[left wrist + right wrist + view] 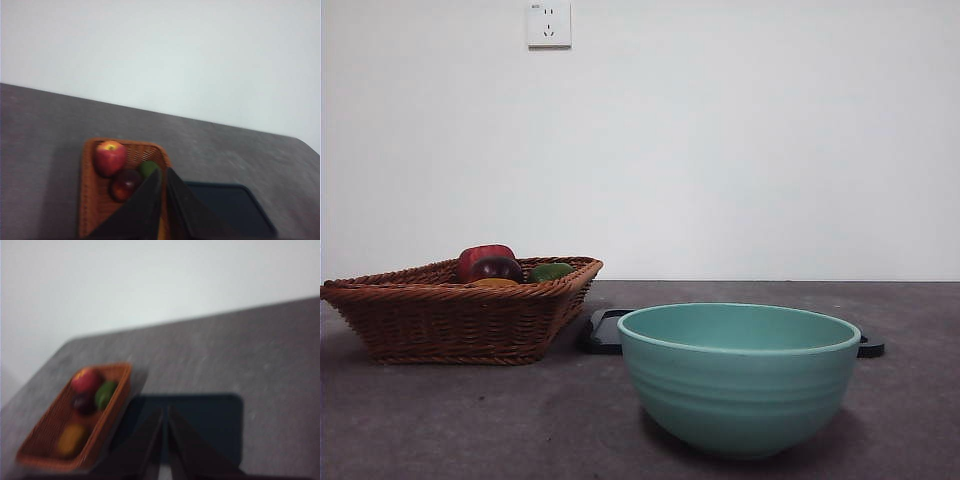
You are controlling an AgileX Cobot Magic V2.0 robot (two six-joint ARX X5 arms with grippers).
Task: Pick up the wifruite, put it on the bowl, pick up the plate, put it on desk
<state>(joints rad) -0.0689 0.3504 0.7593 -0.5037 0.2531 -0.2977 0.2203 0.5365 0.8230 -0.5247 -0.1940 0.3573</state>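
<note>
The wifruite, brownish-orange and oval, lies in a brown wicker basket; in the front view only its top shows above the rim. The teal-green bowl stands empty at the front of the desk. A flat black plate lies behind the bowl, next to the basket, and also shows in the right wrist view and the left wrist view. My left gripper and right gripper are both shut and empty, high above basket and plate, out of the front view.
The basket at the left also holds a red apple, a dark purple fruit and a green fruit. A white wall with a socket stands behind the desk.
</note>
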